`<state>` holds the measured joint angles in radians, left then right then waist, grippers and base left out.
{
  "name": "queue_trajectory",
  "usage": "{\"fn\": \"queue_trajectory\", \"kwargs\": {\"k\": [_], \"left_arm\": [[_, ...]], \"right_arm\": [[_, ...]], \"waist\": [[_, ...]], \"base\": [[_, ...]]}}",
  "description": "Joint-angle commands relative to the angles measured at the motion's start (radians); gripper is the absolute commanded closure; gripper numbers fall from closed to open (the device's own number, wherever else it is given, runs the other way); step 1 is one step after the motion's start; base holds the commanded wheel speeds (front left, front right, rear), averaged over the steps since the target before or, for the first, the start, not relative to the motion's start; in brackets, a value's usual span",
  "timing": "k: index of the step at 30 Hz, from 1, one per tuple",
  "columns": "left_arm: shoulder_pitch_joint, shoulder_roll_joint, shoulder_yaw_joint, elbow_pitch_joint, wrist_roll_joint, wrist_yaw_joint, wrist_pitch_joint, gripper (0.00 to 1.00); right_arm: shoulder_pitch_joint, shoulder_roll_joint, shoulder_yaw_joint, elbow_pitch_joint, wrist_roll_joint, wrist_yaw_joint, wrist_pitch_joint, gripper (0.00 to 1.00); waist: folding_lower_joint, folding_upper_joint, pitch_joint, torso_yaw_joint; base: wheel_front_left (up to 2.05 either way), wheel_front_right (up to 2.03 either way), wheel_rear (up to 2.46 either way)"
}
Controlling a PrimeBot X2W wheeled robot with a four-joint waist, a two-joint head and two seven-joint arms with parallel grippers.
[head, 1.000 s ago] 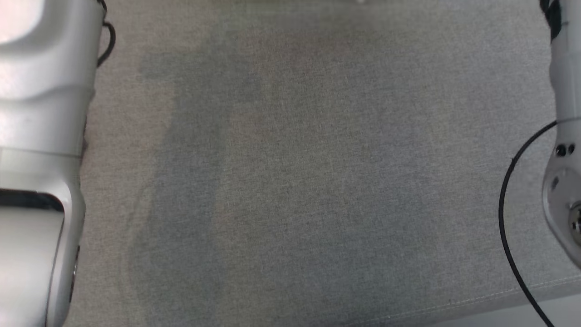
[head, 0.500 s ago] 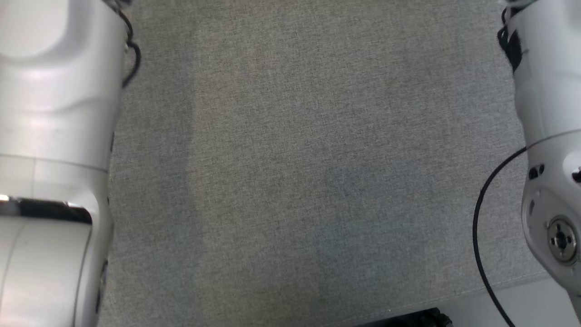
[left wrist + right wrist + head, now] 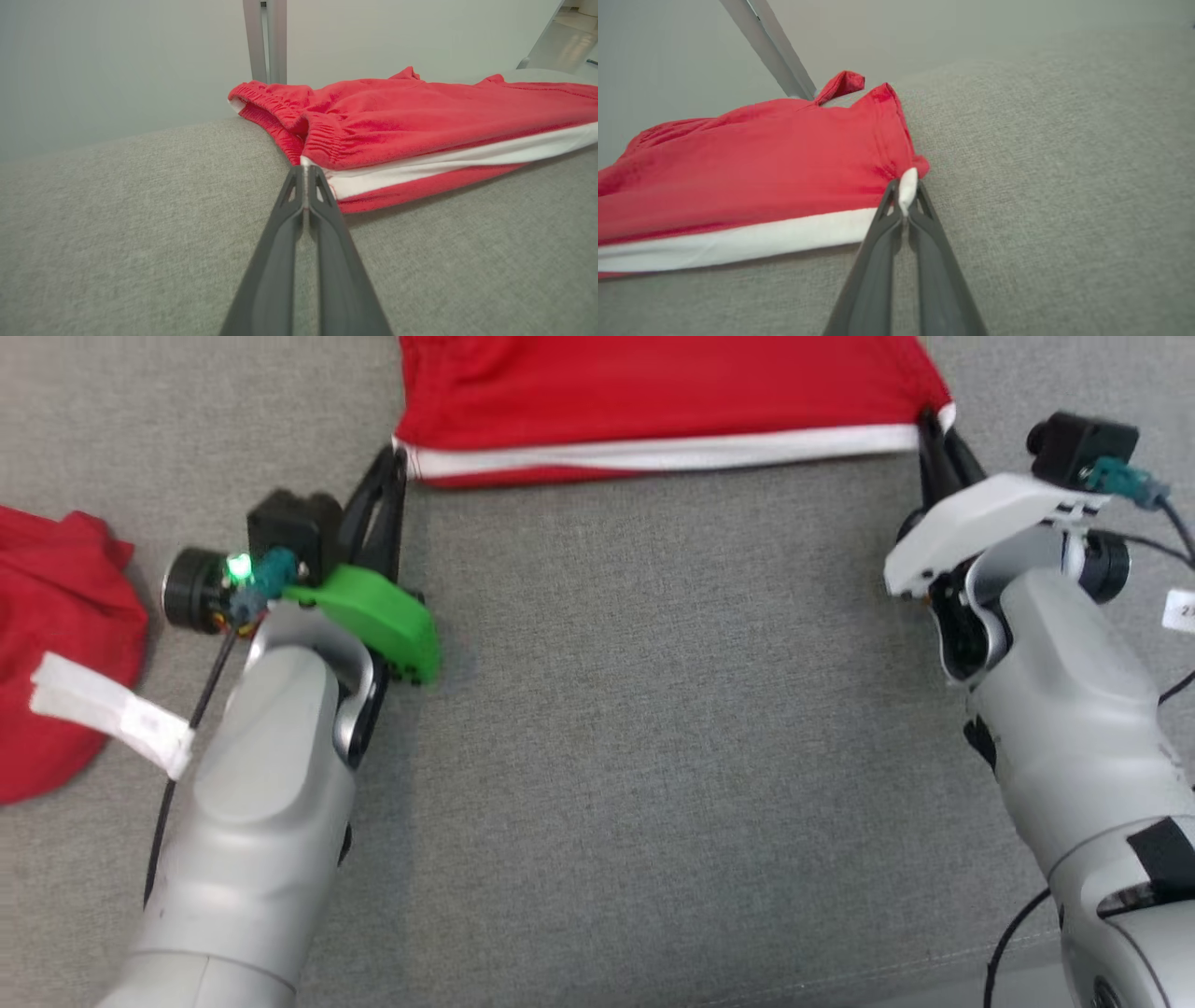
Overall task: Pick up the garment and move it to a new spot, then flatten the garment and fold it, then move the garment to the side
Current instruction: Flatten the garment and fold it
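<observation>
The garment [image 3: 653, 392] is red with a white stripe along its near edge and lies spread at the far side of the grey fabric surface. My left gripper [image 3: 401, 453] is shut on its left near corner; in the left wrist view the closed fingertips [image 3: 304, 170] pinch the white stripe beside the gathered waistband of the garment [image 3: 420, 112]. My right gripper [image 3: 926, 425] is shut on the right near corner. The right wrist view shows a white bit of the garment [image 3: 738, 158] squeezed between the tips of that gripper [image 3: 906, 191].
A second red cloth [image 3: 56, 644] lies bunched at the left, beside my left forearm. The grey surface [image 3: 653, 709] stretches between both arms; its front seam [image 3: 887, 980] runs at the lower right. A metal post [image 3: 265, 42] stands behind the garment.
My arms have moved: earlier the head camera showed pale forearms over bare grey fabric, now both grippers and the red garment are in the picture.
</observation>
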<state>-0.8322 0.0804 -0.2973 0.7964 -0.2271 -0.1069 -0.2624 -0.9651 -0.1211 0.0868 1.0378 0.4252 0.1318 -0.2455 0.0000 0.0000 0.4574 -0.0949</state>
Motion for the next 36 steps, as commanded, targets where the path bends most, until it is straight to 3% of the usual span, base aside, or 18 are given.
{"fn": "queue_trajectory", "kwargs": {"k": [1,8,17,24,36], "left_arm": [[0.049,0.020,-0.006,-0.009,0.014,-0.006,-0.003,1.00],[0.235,0.049,-0.065,-0.072,0.028,-0.020,-0.003,1.00],[0.433,0.081,-0.123,-0.181,0.016,-0.023,-0.003,1.00],[0.601,0.094,-0.157,-0.298,0.005,-0.023,-0.003,1.00],[0.773,0.168,-0.237,-0.437,-0.002,-0.022,-0.003,1.00]], "right_arm": [[0.032,-0.031,0.032,0.007,0.013,-0.002,0.001,1.00],[0.155,-0.084,0.161,0.004,0.157,-0.002,0.092,1.00],[0.311,-0.176,0.386,-0.091,0.254,-0.002,0.211,1.00],[0.454,-0.334,0.546,-0.279,0.424,-0.002,0.393,1.00],[0.606,-0.597,0.631,-0.592,0.665,-0.002,0.642,1.00]], "waist": [[0.0000,0.0000,-0.139,0.032],[0.0000,0.0000,-0.274,0.037],[0.0000,0.0000,-0.410,0.032],[0.0000,0.0000,-0.479,0.051],[0.0000,0.0000,-0.516,0.083]], "base": [[0.00,0.00,0.00],[0.00,0.00,0.00],[0.00,0.00,0.00],[0.00,0.00,0.00],[0.00,0.00,0.00]]}}
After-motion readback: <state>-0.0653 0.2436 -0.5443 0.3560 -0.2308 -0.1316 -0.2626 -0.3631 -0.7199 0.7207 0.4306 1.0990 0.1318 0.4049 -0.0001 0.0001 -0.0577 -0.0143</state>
